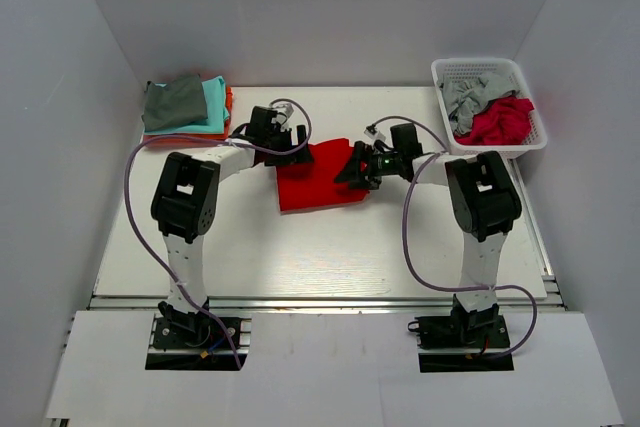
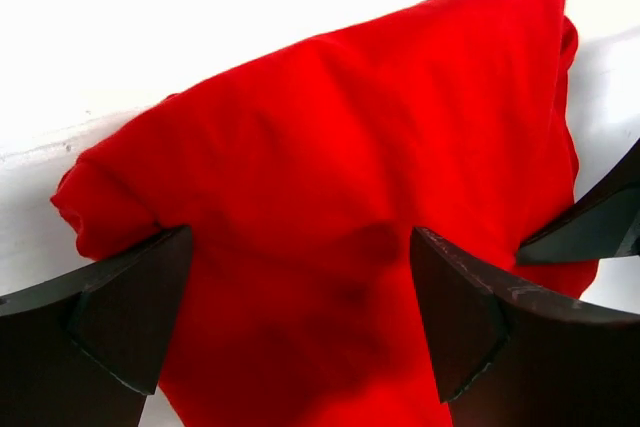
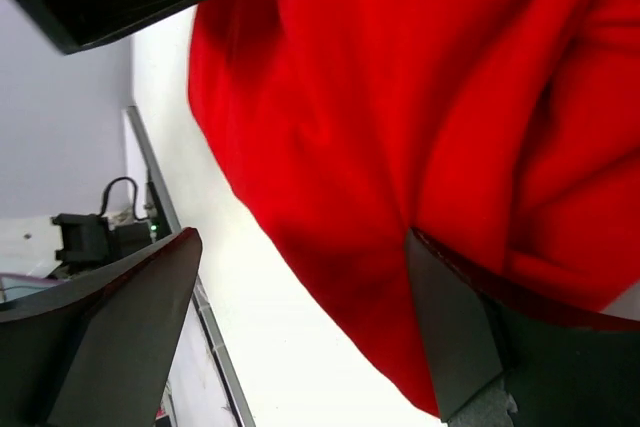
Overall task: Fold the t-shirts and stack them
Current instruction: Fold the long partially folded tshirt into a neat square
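Observation:
A bright red t-shirt (image 1: 315, 182) lies folded in a rough square in the middle of the table. My left gripper (image 1: 284, 153) is open over its far left corner. In the left wrist view the shirt (image 2: 330, 167) fills the space between and under the spread fingers (image 2: 130, 317). My right gripper (image 1: 351, 170) is open at the shirt's right edge. In the right wrist view the red cloth (image 3: 400, 97) reaches to the right finger (image 3: 460, 337), while the left finger (image 3: 110, 337) stands over bare table.
A stack of folded shirts (image 1: 186, 107), grey on teal on orange, sits at the back left. A white basket (image 1: 447, 71) at the back right holds a grey shirt (image 1: 470, 95) and a crimson one (image 1: 500, 122). White walls close in both sides.

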